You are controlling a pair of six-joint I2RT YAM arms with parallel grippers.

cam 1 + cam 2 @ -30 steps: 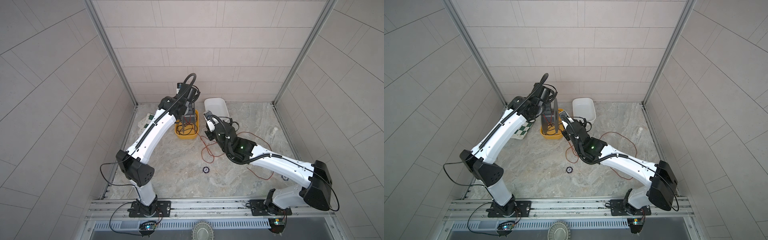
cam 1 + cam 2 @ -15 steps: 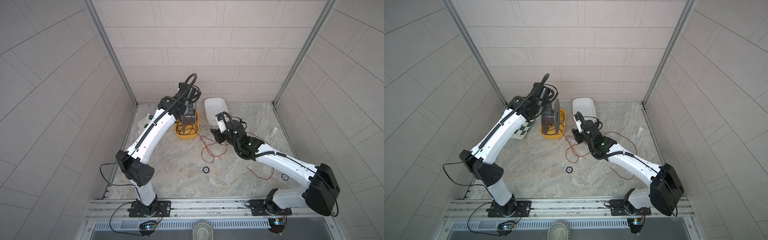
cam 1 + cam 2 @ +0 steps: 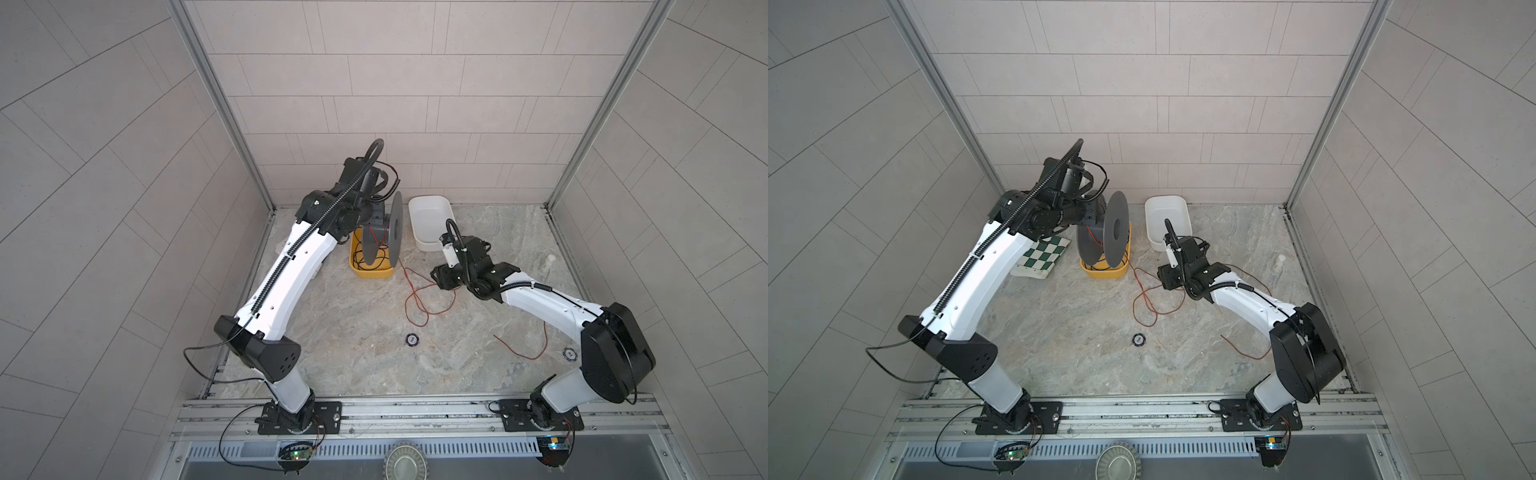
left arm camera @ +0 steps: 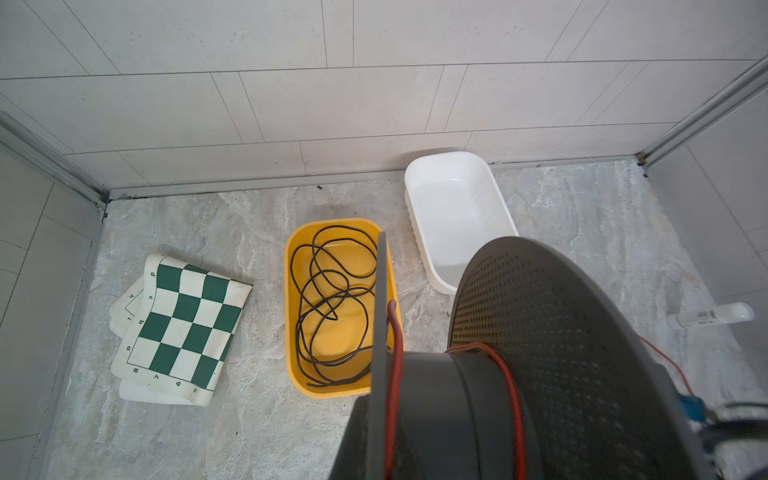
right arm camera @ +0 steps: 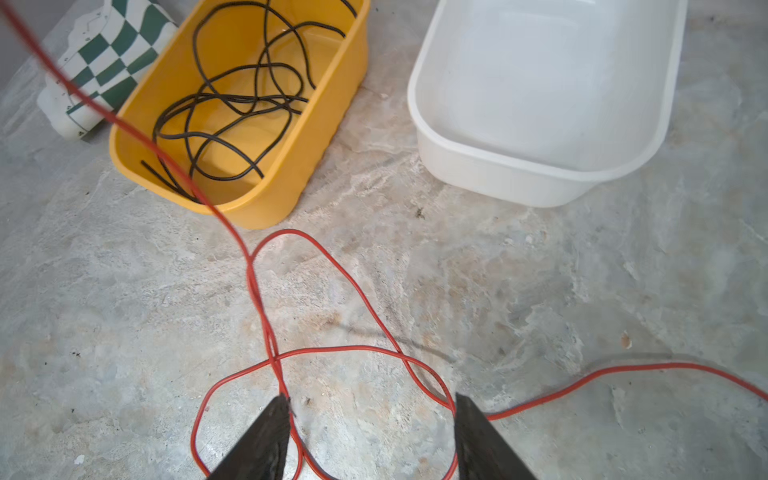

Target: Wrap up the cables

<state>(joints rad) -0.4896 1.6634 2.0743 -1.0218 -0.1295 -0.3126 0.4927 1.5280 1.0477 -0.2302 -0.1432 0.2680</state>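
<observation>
Presently the left gripper point(image 3: 376, 216) is closed on the grey spool point(image 3: 395, 228) and holds it off the table point(image 3: 353, 332), directly above the yellow bin point(image 3: 372, 272). The spool's flanges stand on edge. The gripper's fingers themselves are hidden behind the spool in every view.

The red wire point(image 3: 419, 299) is partly wound. The left wrist view shows a few turns of it round the spool's hub point(image 4: 392, 374). From there one strand drops to the table just beside the yellow bin, then spreads in loose loops on the open table between that bin and the right arm. The remainder trails under the right arm, and the free end lies on the table near that arm's elbow.

The right gripper point(image 5: 370, 405) is open, its fingers well apart and low over the loops. Strands of wire lie between and under the fingertips. Nothing is clamped, and contact with the wire cannot be confirmed.

A thin black cable point(image 4: 332, 291) lies coiled inside the yellow bin. The white bin point(image 3: 428, 216) stands just beside it, against the back wall. A folded green and white chessboard mat point(image 4: 183, 324) lies on the table on the yellow bin's other side.
</observation>
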